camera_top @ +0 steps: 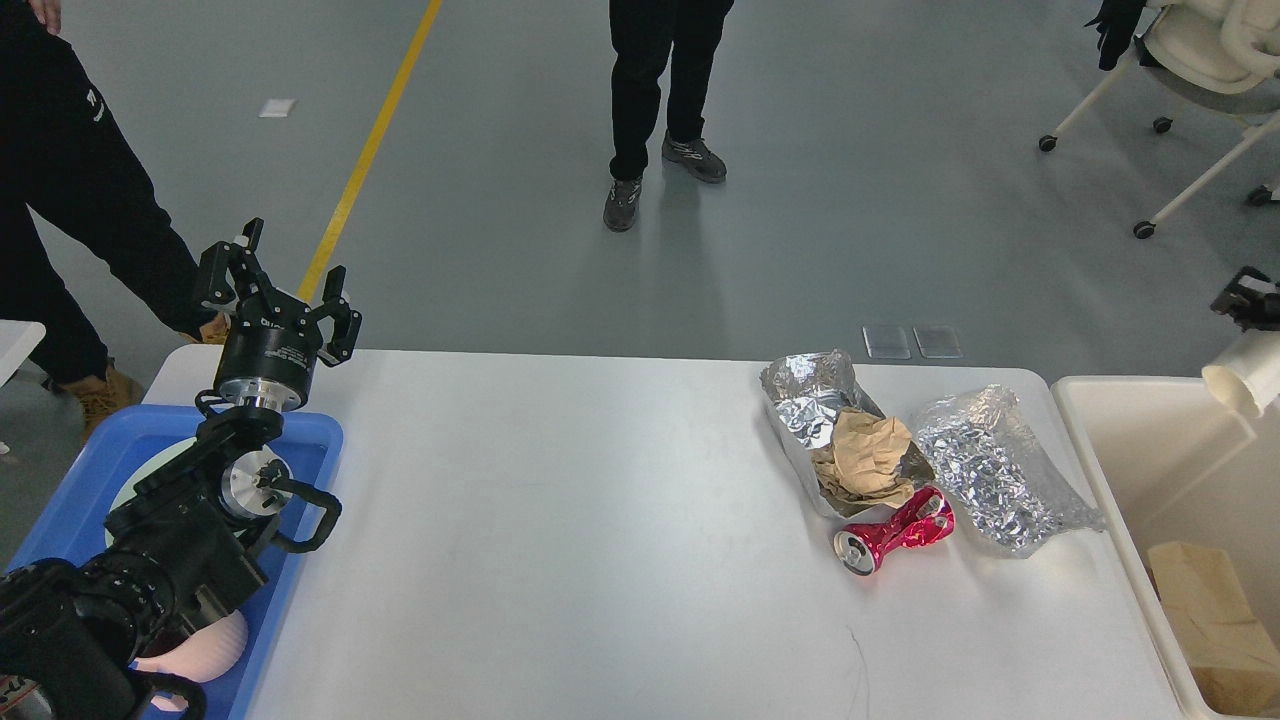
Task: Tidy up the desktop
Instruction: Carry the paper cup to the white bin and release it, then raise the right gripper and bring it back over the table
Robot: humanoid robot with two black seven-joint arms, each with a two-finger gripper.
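Grey floor fills the upper half of the frame, crossed by a yellow line (370,150) at upper left. Two standing people are seen there only in part: one (660,100) at top centre, one (70,180) at far left. A wheeled chair (1190,90) sits at upper right.

The lower half is taken up by the white desk (560,540), which runs from the left edge nearly to the right edge. A blue tray (300,440) is laid over its left end, and a cream bin (1130,470) stands just beside its right end, with a piece of brown cardboard (1210,620) inside.

Right of centre on the desk, litter is gathered: a foil bag (810,400) with crumpled brown paper (868,455) lying on it, a crushed red can (895,535) on its side touching the bag's near end, and a second crumpled foil wrapper (990,470) just beside them on the right.

The left arm comes in from the lower left over the tray; the left gripper (285,290) is raised above the desk's far left corner, its fingers (335,300) spread apart and holding nothing. The right gripper (1245,300) is seen only in part at the right edge, above the bin; a white paper cup (1240,375) is tipped just below it, and the fingers are clamped on it.
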